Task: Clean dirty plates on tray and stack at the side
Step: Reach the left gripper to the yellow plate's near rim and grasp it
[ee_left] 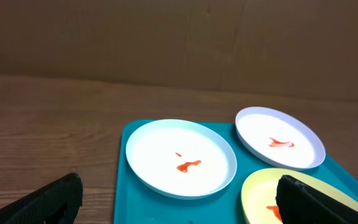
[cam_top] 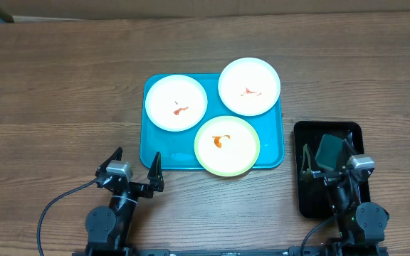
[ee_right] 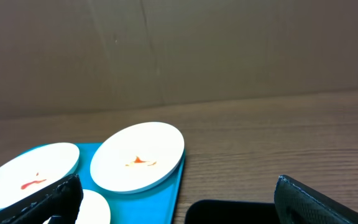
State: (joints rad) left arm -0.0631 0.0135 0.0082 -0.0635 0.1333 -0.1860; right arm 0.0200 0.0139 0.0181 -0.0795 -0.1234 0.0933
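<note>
The turquoise tray (cam_top: pixel 161 153) holds three plates. A white plate (cam_top: pixel 176 102) with a red smear lies at its back left. A second white plate (cam_top: pixel 249 86) with a smear lies at its back right. A pale yellow-green plate (cam_top: pixel 227 145) with an orange smear lies at the front. They also show in the left wrist view: white plate (ee_left: pixel 180 157), second white plate (ee_left: pixel 280 137), yellow-green plate (ee_left: pixel 260 193). My left gripper (cam_top: pixel 135 168) is open and empty, just front-left of the tray. My right gripper (cam_top: pixel 327 158) is open over the black tray.
A small black tray (cam_top: pixel 307 135) stands right of the turquoise tray, with a dark green sponge-like pad (cam_top: pixel 329 151) in it below my right gripper. A cardboard wall (ee_left: pixel 179 43) runs along the back of the wooden table (cam_top: pixel 62 92).
</note>
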